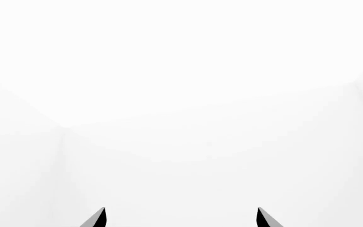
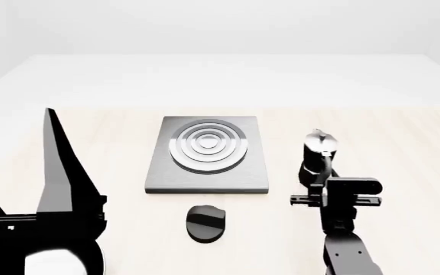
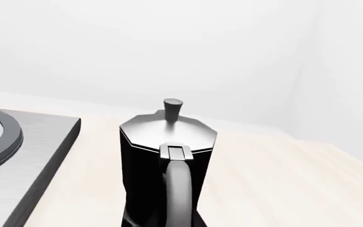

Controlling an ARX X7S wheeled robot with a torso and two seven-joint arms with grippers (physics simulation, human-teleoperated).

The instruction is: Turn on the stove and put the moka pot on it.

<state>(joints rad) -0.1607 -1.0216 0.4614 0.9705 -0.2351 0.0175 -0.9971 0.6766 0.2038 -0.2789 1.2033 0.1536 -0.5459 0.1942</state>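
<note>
1. Looking down from the head view, I had the stove (image 2: 207,156) flat on the table (image 2: 403,137), its ring burner in the centre and bare, with the knob (image 2: 204,223) just in front of its near edge, apart from the plate.
2. The pot (image 2: 317,157) stood upright on the table to the right of the stove, near it but not touching, handle turned toward me.
3. My right gripper (image 2: 321,184) sat right behind that handle. I could not tell whether its fingers were spread or pinching the handle, since the right wrist view showed the pot (image 3: 166,156) close up and just the fingertips, close on both sides of the handle.
4. My left gripper (image 1: 180,218) was spread and held nothing, raised at the left, well apart from everything.
5. I judged the grasp of the pot to be the step in hand. Next I needed a firm pinch on the handle, and the knob wanted turning.
</note>
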